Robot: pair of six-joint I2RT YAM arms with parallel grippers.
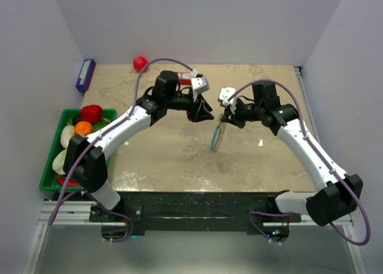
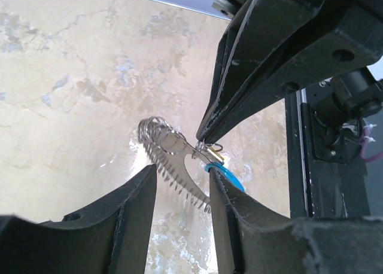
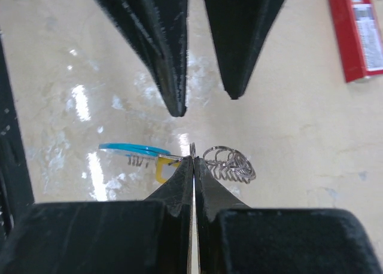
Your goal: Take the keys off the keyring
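Note:
The keyring (image 1: pixel 218 136) hangs in mid-air over the table, a silvery coil of links (image 3: pixel 230 164) with a light-blue curved segment (image 3: pixel 134 148). A small brass-yellow key (image 3: pixel 163 166) dangles beside the blue part, also visible from the left wrist as the key (image 2: pixel 216 156). My right gripper (image 3: pixel 192 160) is shut on a thin ring of the keyring. My left gripper (image 2: pixel 182 172) is open just left of it. Its fingers are still short of the silver coil (image 2: pixel 173 160), and the blue segment (image 2: pixel 230 178) hangs clear of them.
A red box (image 3: pixel 359 29) lies behind the left wrist. A red ball (image 1: pixel 140 63) sits at the back edge. A green basket (image 1: pixel 66 113) of vegetables stands at the left, with a purple box (image 1: pixel 85 75) beyond it.

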